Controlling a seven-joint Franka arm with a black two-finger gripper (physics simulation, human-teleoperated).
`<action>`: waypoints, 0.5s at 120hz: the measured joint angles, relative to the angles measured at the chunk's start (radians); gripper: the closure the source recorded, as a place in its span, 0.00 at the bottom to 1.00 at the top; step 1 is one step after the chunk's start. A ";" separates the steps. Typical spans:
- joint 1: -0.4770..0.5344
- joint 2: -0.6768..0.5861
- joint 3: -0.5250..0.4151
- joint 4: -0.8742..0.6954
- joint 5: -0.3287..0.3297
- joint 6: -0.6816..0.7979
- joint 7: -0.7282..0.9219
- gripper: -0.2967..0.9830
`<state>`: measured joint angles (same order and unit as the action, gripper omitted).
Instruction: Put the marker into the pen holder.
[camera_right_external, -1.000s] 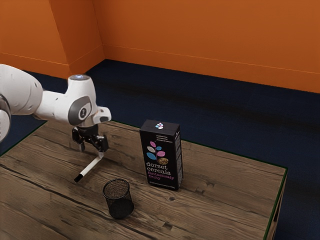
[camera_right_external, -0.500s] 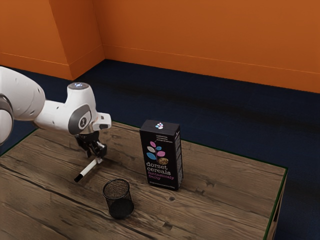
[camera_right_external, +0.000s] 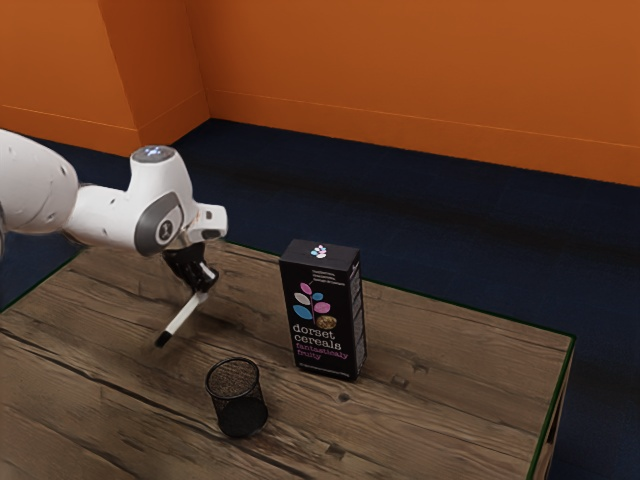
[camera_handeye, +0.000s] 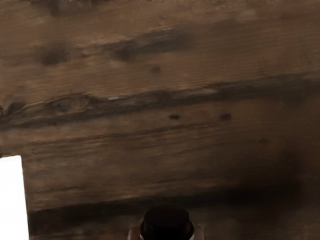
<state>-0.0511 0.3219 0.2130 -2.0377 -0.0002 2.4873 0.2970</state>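
Starting at the exterior view's left, the white arm (camera_right_external: 100, 215) comes in over the wooden table (camera_right_external: 450, 400) and bends down at the wrist. Below that wrist, the marker (camera_right_external: 186, 313) slants, its black end (camera_right_external: 162, 340) low and toward the exterior view's left, its white body rising toward the exterior view's right. The upper end of it sits in the black gripper (camera_right_external: 208, 282), whose fingers are closed on it from two sides; in the wrist view a round black end shows between them. Also in the wrist view is a white patch (camera_handeye: 12, 200) at the edge, which may be part of something close to the camera, though I can't fairly say what. Further right in the exterior view, and nearer its camera, the black mesh pen holder (camera_right_external: 238, 395) stands upright on the table, apart from the marker, which is outside it. Last comes the dark cereal box (camera_right_external: 325, 320), upright near the pen holder but not touching it, with coloured leaves printed on its front. Behind the table lie a dark blue floor (camera_right_external: 450, 220) and an orange wall (camera_right_external: 400, 80).
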 joint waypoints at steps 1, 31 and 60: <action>0.000 -0.007 -0.002 0.000 0.000 0.003 -0.001 0.83; 0.007 -0.439 -0.149 -0.288 -0.018 0.188 -0.022 0.85; 0.002 -0.640 -0.278 -0.484 -0.094 0.351 -0.023 0.85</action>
<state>-0.0495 -0.3184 -0.0654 -2.5221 -0.0946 2.8384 0.2741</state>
